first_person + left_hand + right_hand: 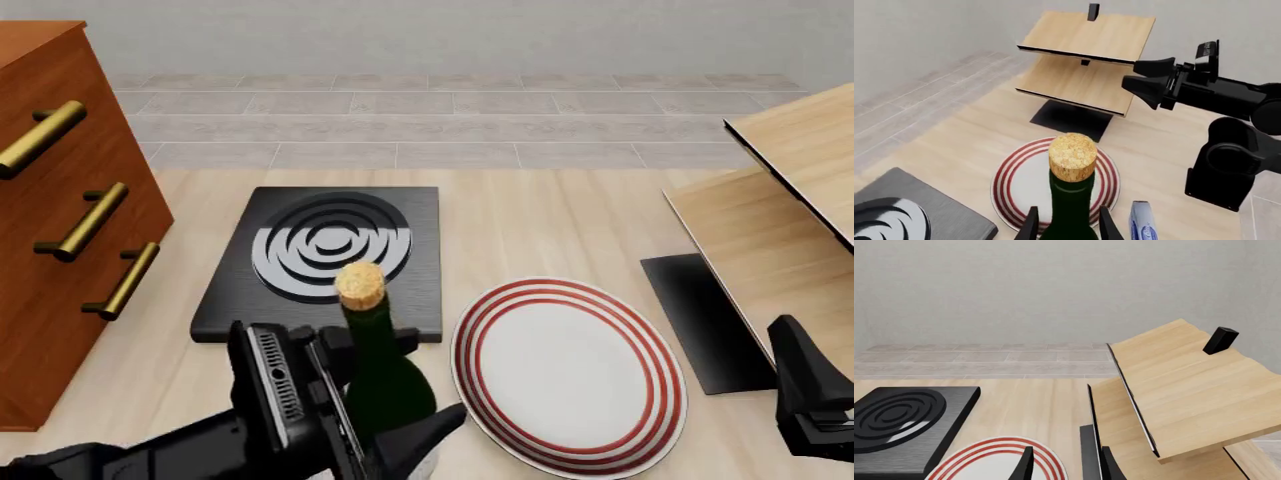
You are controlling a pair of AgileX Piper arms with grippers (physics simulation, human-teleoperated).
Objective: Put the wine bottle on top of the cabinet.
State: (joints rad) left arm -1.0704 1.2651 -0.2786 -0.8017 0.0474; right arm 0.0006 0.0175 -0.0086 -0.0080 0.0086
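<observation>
The wine bottle (384,375) stands upright at the near middle of the table, dark green glass with a cork top (360,283). My left gripper (394,405) is shut on its body, one finger on each side. In the left wrist view the fingers (1031,225) flank the wine bottle (1069,205) just below the cork. The cabinet (60,230), reddish-brown with three brass handles, stands at the far left; only an edge of its top shows. My right gripper (801,380) is open at the near right with nothing in it, also seen in its own view (1066,471).
A black hotplate (327,255) lies behind the bottle. A red-ringed plate (567,370) lies to its right. A pale wood shelf (781,220) on a black base (701,320) fills the right side, with a small black knob (1221,340) on top. A blue-white object (1142,227) lies near the plate.
</observation>
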